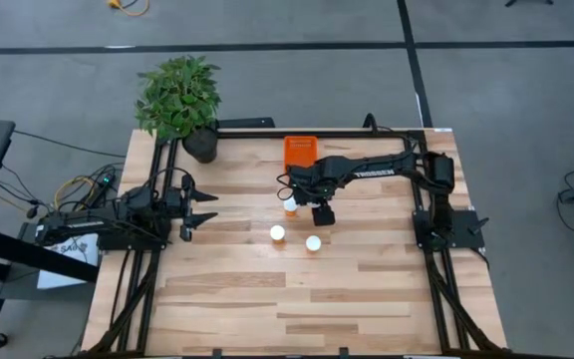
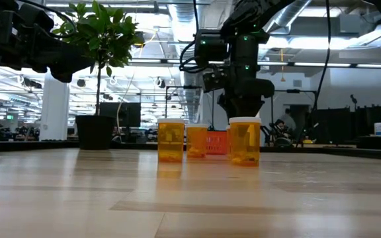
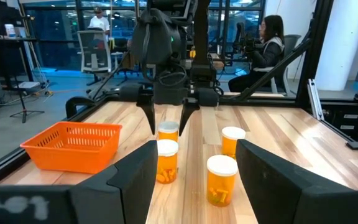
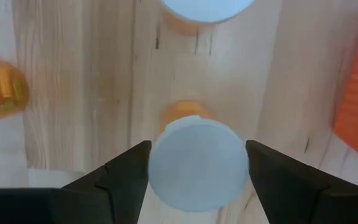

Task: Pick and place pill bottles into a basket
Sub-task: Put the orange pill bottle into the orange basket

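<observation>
Right gripper (image 4: 197,163) straddles a pill bottle (image 4: 197,163) (arm lettering reads TROSSEN), fingers apart.

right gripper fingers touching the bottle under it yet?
Cannot tell. In the right wrist view the right gripper straddles the pill bottle, fingers right at the cap's edges, open, but neither gap nor contact shows plainly.

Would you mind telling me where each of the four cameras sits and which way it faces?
High: overhead, straight down; both arms, basket.
Low: table height, across into the room; pill bottles, right gripper above.
Left wrist: forward past left gripper toward the right arm, bottles, basket.
Right wrist: downward; right gripper open around a white cap.
Shared: left wrist and high views both show the basket.
</observation>
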Tool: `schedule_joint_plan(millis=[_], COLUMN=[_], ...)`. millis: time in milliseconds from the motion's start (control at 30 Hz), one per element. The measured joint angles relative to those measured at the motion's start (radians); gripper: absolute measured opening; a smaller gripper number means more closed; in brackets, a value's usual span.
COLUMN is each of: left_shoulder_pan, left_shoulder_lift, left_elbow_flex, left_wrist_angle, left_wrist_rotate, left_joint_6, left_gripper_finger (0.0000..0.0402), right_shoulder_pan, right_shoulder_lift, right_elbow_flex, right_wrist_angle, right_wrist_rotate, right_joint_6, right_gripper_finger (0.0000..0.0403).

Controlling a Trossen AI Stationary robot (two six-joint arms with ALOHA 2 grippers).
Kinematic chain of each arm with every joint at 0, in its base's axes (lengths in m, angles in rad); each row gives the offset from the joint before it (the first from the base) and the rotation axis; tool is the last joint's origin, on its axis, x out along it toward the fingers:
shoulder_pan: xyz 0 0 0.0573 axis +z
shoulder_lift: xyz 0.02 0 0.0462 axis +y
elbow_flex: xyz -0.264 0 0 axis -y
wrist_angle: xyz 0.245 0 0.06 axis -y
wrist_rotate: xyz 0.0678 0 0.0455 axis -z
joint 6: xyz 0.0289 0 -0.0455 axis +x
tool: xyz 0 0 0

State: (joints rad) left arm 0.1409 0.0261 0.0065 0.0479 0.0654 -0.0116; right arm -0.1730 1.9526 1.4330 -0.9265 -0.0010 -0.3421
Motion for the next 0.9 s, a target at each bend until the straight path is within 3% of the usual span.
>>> schedule_joint_plan(millis=[467,767,900], left_shoulder_pan=[0.000,0.000,0.000], left_shoulder_lift=[0.000,0.000,0.000], left_elbow_flex=[0.000,0.000,0.000], left_wrist_angle=[0.000,0.000,0.000], left_wrist_rotate=[-0.001,-0.002,-0.002], left_joint_6=[0.000,0.000,0.000], left_gripper_finger=[0.0209,0.0209,0.0209], right_shoulder_pan=[0.000,0.000,0.000], right_shoulder_lift=[0.000,0.000,0.000], right_elbow_flex=[0.000,0.000,0.000], right_wrist_angle=[-0.008,-0.011,-0.012], right_wrist_rotate=[0.000,0.001,0.001], right_joint_6=[0.003,0.003,0.003], right_gripper_finger=[0.0252,0.0194,0.0202])
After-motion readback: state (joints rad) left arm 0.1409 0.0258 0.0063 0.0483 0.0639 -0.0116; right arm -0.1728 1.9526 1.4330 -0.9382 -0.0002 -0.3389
